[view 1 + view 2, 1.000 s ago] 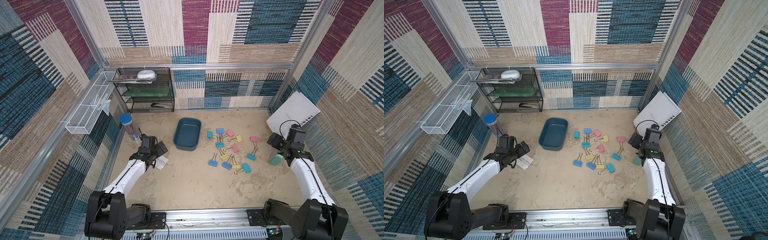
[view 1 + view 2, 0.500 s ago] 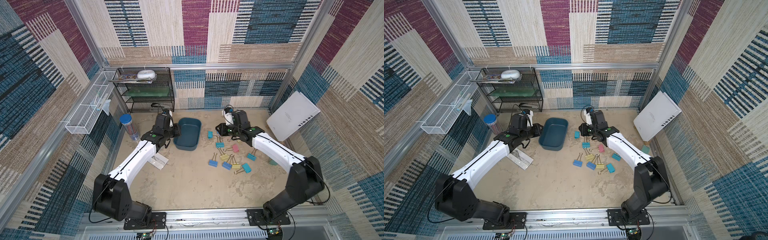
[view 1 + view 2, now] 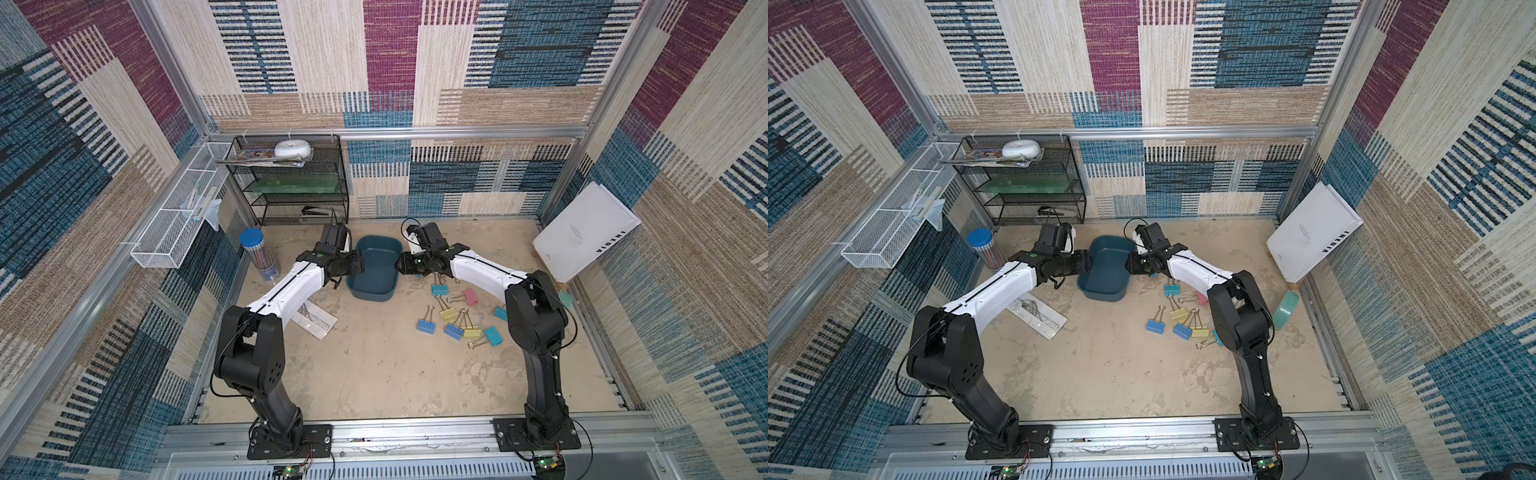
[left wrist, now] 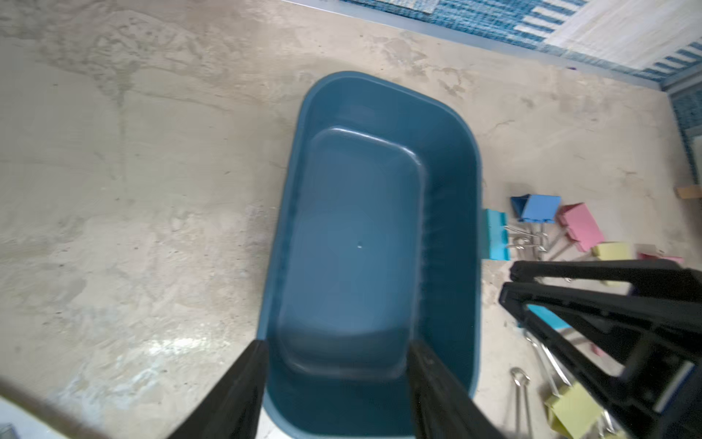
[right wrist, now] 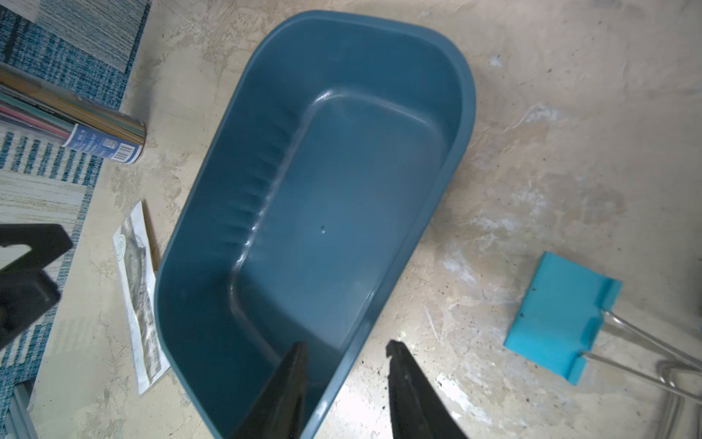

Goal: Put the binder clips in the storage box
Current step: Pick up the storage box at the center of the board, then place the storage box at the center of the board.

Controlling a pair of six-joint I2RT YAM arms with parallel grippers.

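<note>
At the far middle of the table (image 3: 374, 374), both claws are stationed at the box (image 3: 376, 296), the left claw (image 3: 358, 266) on its left side and the right claw (image 3: 400, 264) on its right side. The left wrist view shows the left claw (image 4: 338, 349) spread wide, with one finger (image 4: 243, 380) outside the wall and the other over the inside. The right wrist view shows the right claw (image 5: 345, 351) also parted, with the rim passing between its fingers and no pinch on it. The box is empty. The clips (image 3: 448, 314) lie scattered on the table to its right, and a teal clip (image 5: 558, 319) rests just beside the wall. The step in hand appears to be taking hold of the box to steady or shift it, since no clip is loaded yet. The next move probably calls for closing on the thin rim squarely without tipping the box, or else turning the right claw to the nearest clip. Contact between fingertips and plastic cannot be confirmed. The right arm (image 3: 490, 270) covers several clips in both top views, so no full count is possible. The left wrist view is slightly blurred.
</note>
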